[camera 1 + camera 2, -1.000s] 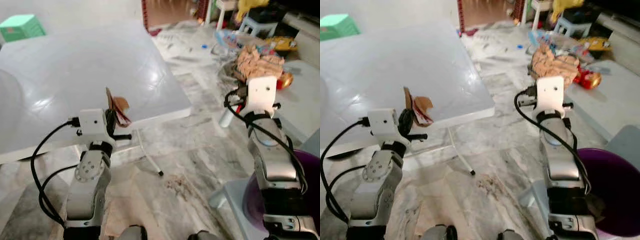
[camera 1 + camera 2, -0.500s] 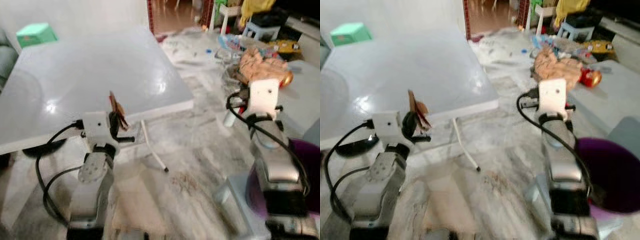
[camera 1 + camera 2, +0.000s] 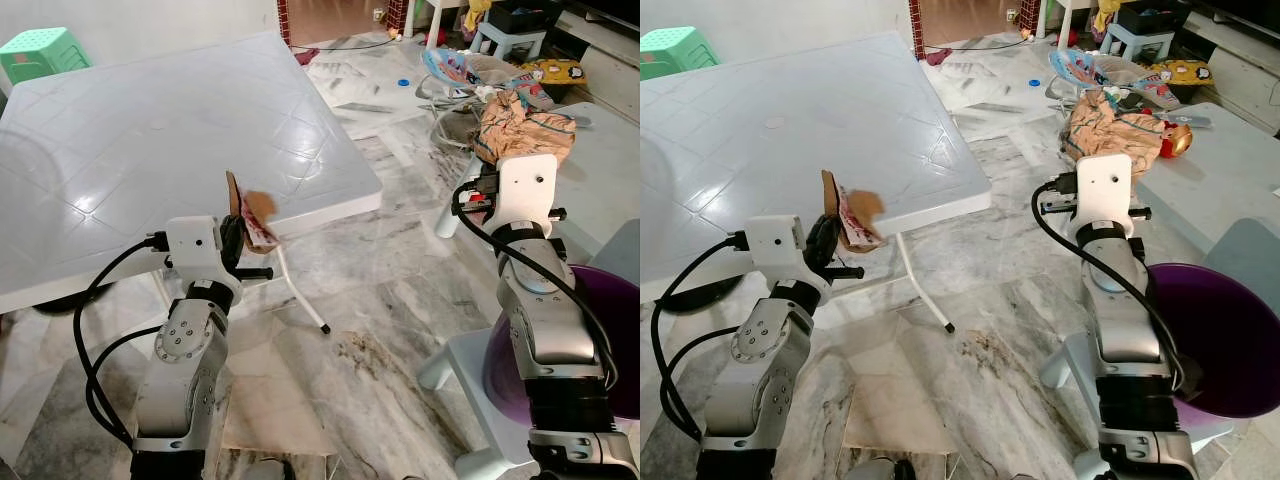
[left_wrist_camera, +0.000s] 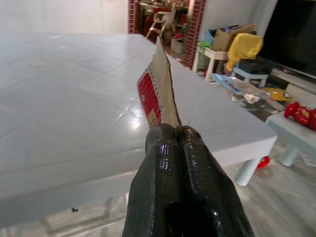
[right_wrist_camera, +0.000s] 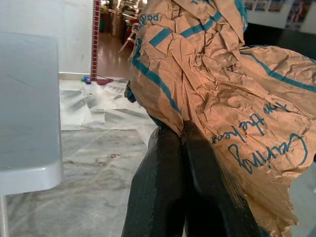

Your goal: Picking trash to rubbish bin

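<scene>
Marble floor (image 3: 400, 300) spreads under your white square table (image 3: 150, 130), with clutter beyond. On your left, the left gripper (image 4: 173, 129) is clamped on a flat brown card scrap with a red print (image 4: 158, 91), held up near the table's edge. On your right, the right gripper (image 5: 183, 129) pinches a crumpled brown paper bag with teal lettering (image 5: 222, 79). Both pieces are picked up; neither is yet in the purple round bin (image 3: 1210, 340), which sits low just beside your right arm, so dropping remains.

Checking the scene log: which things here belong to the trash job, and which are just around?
Job: cardboard scrap in left gripper; crumpled paper bag in right gripper; purple bin.
Around: white table, green stool, floor clutter.
</scene>
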